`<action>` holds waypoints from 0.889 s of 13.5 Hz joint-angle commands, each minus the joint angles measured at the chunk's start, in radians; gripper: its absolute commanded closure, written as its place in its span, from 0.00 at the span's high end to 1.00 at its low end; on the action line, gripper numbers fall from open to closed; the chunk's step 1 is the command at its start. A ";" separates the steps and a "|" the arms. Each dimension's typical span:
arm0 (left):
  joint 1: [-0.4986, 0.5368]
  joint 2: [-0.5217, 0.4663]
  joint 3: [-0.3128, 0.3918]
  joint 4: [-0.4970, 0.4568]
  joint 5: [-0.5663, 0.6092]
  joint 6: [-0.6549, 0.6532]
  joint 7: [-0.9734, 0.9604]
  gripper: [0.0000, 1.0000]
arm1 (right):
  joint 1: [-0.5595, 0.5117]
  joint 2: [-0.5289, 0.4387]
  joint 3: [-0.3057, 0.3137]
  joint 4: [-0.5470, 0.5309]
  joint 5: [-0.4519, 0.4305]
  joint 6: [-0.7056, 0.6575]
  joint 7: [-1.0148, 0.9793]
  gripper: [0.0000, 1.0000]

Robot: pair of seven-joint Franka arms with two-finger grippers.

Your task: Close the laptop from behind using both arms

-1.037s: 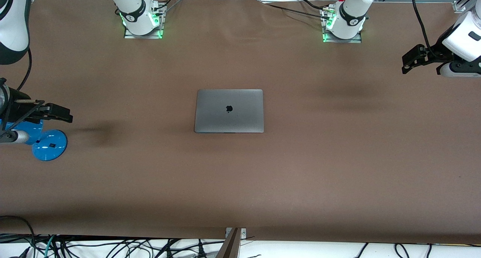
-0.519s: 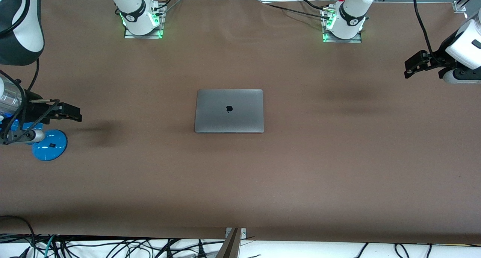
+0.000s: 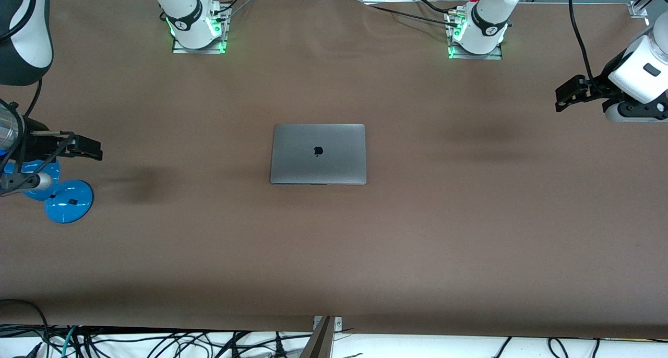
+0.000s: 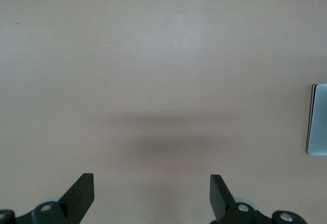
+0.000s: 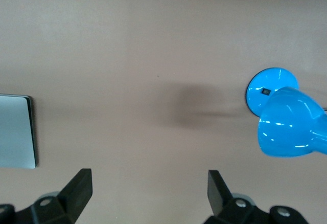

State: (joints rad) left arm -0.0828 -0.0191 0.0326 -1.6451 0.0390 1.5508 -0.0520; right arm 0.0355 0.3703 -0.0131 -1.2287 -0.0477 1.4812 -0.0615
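The space-grey laptop [image 3: 318, 153] lies shut and flat at the middle of the brown table, its lid with the dark apple logo facing up. Its edge shows in the left wrist view [image 4: 319, 126] and in the right wrist view [image 5: 16, 131]. My left gripper [image 3: 566, 93] is open and empty, up in the air over the left arm's end of the table. My right gripper [image 3: 86, 148] is open and empty, over the right arm's end of the table. In both wrist views the fingertips [image 4: 82, 191] [image 5: 80, 185] stand wide apart over bare table.
A blue desk lamp with a round base [image 3: 68, 201] stands at the right arm's end of the table, beside the right gripper; its shade shows in the right wrist view [image 5: 288, 129]. The arm bases [image 3: 197, 26] [image 3: 477, 32] stand along the table's edge. Cables hang below the near edge.
Both grippers shifted slightly: the right gripper moved a little toward the table edge with the arm bases, the left gripper moved a little toward the laptop. The laptop has not moved.
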 commanded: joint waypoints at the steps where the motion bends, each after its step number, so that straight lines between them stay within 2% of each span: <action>1: 0.003 0.024 -0.002 0.036 -0.016 -0.024 0.011 1.00 | -0.009 -0.031 0.013 -0.028 0.026 -0.012 -0.011 1.00; 3: 0.006 0.022 -0.002 0.028 -0.016 -0.026 0.011 1.00 | -0.011 -0.034 0.004 -0.028 0.072 -0.016 -0.012 1.00; 12: 0.015 0.008 -0.010 0.021 -0.019 -0.021 0.020 1.00 | -0.012 -0.034 0.004 -0.014 0.071 -0.036 -0.017 1.00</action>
